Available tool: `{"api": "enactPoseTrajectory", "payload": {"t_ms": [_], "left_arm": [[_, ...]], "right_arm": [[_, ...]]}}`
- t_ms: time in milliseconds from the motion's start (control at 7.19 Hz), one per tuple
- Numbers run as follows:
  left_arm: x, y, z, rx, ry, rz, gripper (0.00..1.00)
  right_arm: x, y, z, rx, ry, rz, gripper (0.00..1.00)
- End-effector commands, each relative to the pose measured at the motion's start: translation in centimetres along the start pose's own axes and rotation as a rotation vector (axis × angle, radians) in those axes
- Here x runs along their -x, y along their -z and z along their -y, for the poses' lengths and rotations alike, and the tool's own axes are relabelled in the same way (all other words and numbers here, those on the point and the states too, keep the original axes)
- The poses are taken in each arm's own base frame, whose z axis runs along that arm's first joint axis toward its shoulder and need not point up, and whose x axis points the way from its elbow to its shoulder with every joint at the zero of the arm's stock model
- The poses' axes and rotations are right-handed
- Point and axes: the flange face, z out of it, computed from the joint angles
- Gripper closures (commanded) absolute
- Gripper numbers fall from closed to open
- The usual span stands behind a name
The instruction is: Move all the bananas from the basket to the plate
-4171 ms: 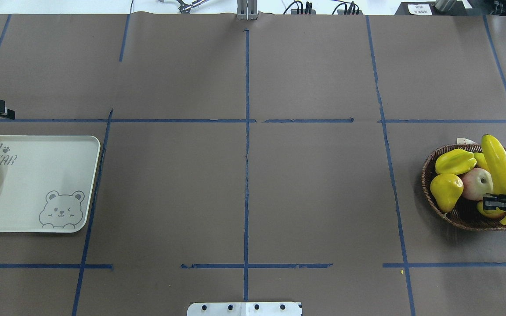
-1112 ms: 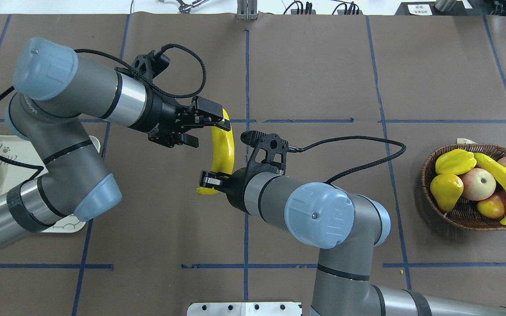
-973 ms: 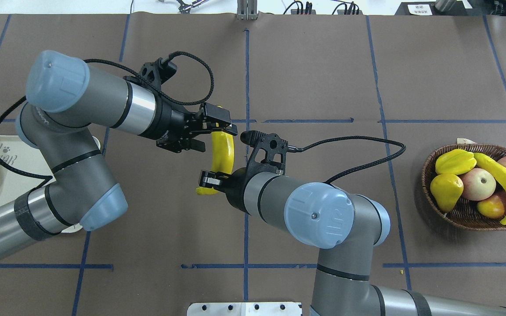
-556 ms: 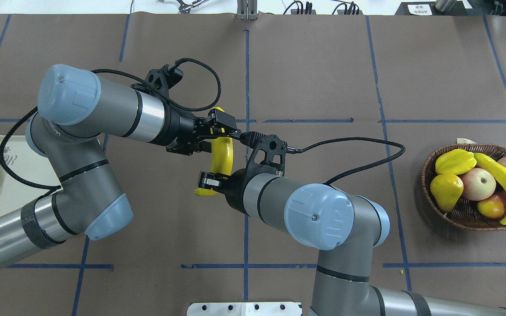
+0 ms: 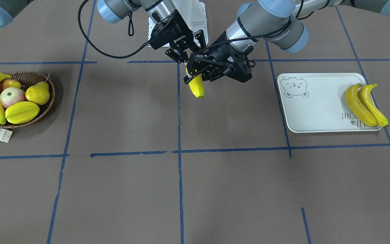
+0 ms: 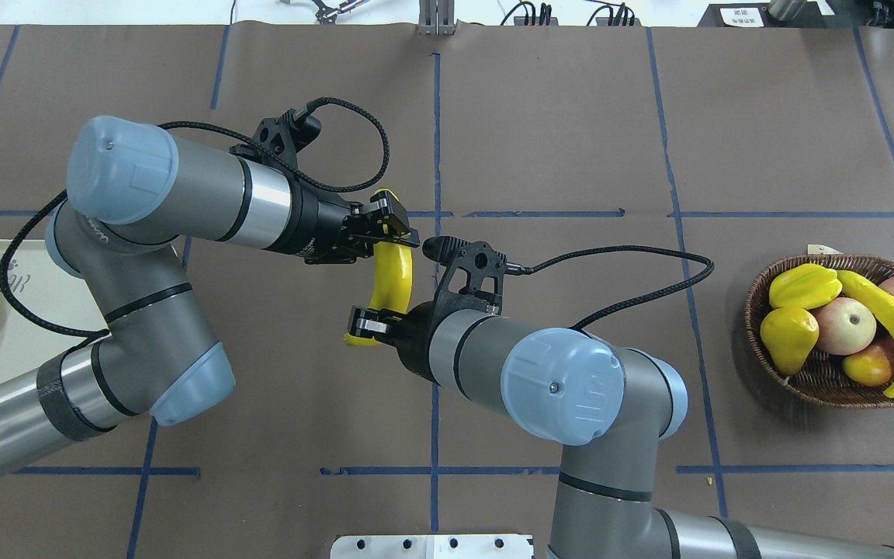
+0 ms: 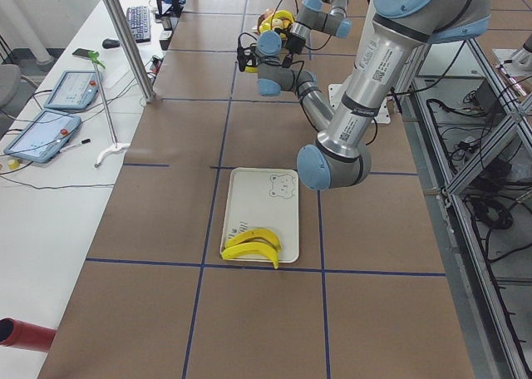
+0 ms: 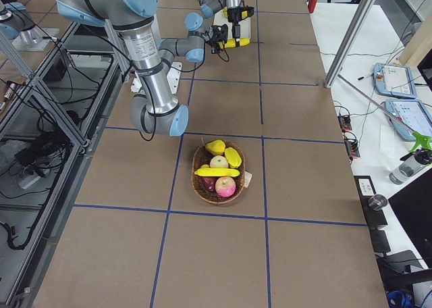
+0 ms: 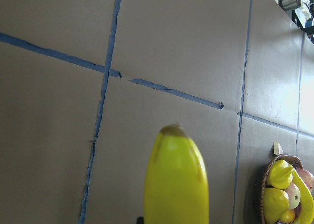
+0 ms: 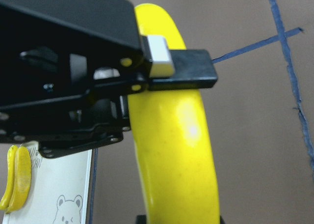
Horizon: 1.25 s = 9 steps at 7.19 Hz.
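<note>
One banana [image 6: 393, 268] hangs above the middle of the table, with a gripper at each end. My left gripper [image 6: 385, 225] is shut on its far end, and my right gripper [image 6: 367, 322] is opening to let go of its near end. The left wrist view shows that banana's tip [image 9: 176, 180] from above. The basket [image 6: 827, 388] at the right holds another banana [image 6: 893, 326] lying across the other fruit. The plate [image 5: 317, 108] at the left carries two bananas [image 5: 359, 105] side by side at its outer end.
In the basket also lie a starfruit [image 6: 804, 286], a pear [image 6: 788, 338] and apples [image 6: 843, 324]. Both arms cross the middle of the table. A black cable [image 6: 633, 252] loops from the right wrist. A metal bracket [image 6: 431, 546] sits at the near edge.
The right gripper carried a banana from the basket to mid-table. The left arm came in with its gripper open, moved around the banana's far end, and has shut on it.
</note>
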Motion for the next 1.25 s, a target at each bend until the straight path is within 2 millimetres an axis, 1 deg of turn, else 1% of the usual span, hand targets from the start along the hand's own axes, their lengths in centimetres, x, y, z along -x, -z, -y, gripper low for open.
{"api": "enactPoseTrajectory", "payload": {"t_ms": [0, 278, 417, 556, 695, 834, 973, 1112], "left_arm": [[0.3, 0.1, 0.2, -0.015, 0.0, 0.003, 1.0], [0.5, 0.1, 0.9, -0.059, -0.003, 0.006, 1.0], [3.7, 0.1, 1.1, -0.062, 0.016, 0.052, 1.0], [5.3, 0.4, 1.4, -0.068, 0.03, 0.079, 1.0], [9.2, 1.1, 1.4, -0.071, 0.055, 0.133, 0.99], [12.0, 2.6, 1.7, -0.082, 0.076, 0.17, 0.99], [16.2, 4.1, 2.7, -0.108, 0.113, 0.232, 0.99], [20.5, 6.3, 4.2, -0.145, 0.156, 0.296, 0.99]], "right_arm": [[0.2, 0.4, 0.4, -0.001, 0.005, 0.009, 0.01], [0.3, 2.4, 1.1, 0.033, 0.003, 0.03, 0.01], [-1.8, 3.7, 1.6, 0.045, 0.006, 0.011, 0.01], [-4.4, 5.8, 3.7, 0.089, 0.002, -0.009, 0.01], [-6.9, 7.3, 6.2, 0.116, -0.012, -0.036, 0.01], [-9.0, 8.3, 8.0, 0.124, -0.017, -0.066, 0.01], [-10.9, 8.7, 9.1, 0.126, -0.025, -0.143, 0.01], [-12.3, 9.6, 9.9, 0.126, 0.001, -0.264, 0.01]]}}
